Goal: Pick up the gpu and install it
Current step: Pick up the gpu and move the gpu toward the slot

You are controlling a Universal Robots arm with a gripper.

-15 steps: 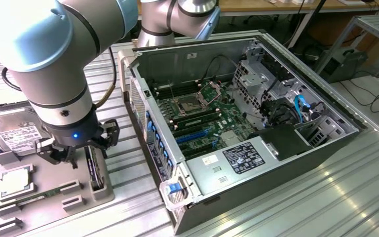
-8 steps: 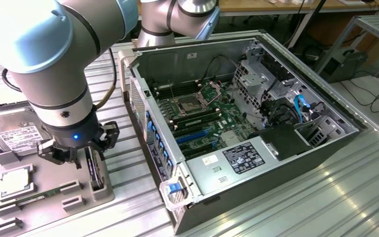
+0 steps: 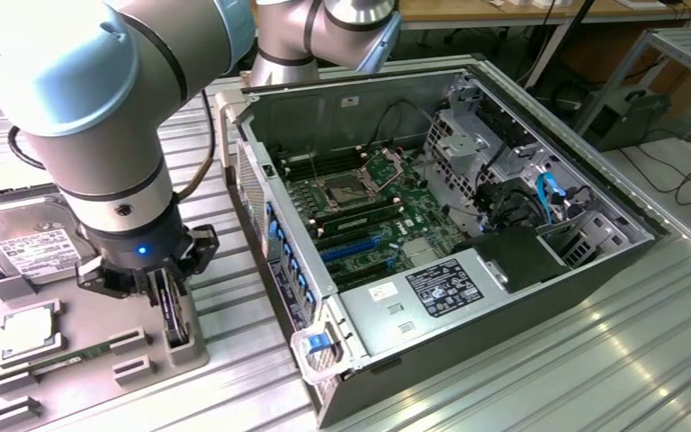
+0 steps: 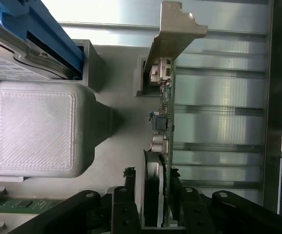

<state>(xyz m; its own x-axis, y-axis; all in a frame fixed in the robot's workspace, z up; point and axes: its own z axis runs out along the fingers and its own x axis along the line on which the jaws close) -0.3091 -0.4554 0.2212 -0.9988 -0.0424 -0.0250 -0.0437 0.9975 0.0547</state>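
Fingers (image 4: 129, 183) of the gripper (image 4: 151, 171) stand spread, one on each face of the gpu (image 4: 163, 122). A slim gap shows on the fan side. The other finger is just beside the board, and contact there cannot be told.

The gpu stands on edge in a slot of the gray holder (image 4: 116, 73), with its silver bracket (image 4: 172, 34) at the end away from the fingers. In the exterior view the gpu (image 3: 177, 319) shows as a thin dark strip under the gripper (image 3: 168, 301), near the edge of the holder (image 3: 190, 346) on the exterior view's right. The arm (image 3: 82, 117) rises steeply above it.

Other parts on the holder:
- A gray square block (image 4: 33, 129) stands beside the gpu, apart from it.
- A hard drive (image 3: 28, 247) with a white label lies at the far side, toward the exterior view's left.
- A green memory stick (image 3: 76, 355) lies in a low slot at the near side.

The holder rests on a ribbed metal table (image 3: 561, 378). On the exterior view's right of the holder, the open case (image 3: 321, 99) lies on its side, its rear wall close to the gripper. The motherboard (image 3: 370, 207) faces up inside, with cables and a drive cage further along.
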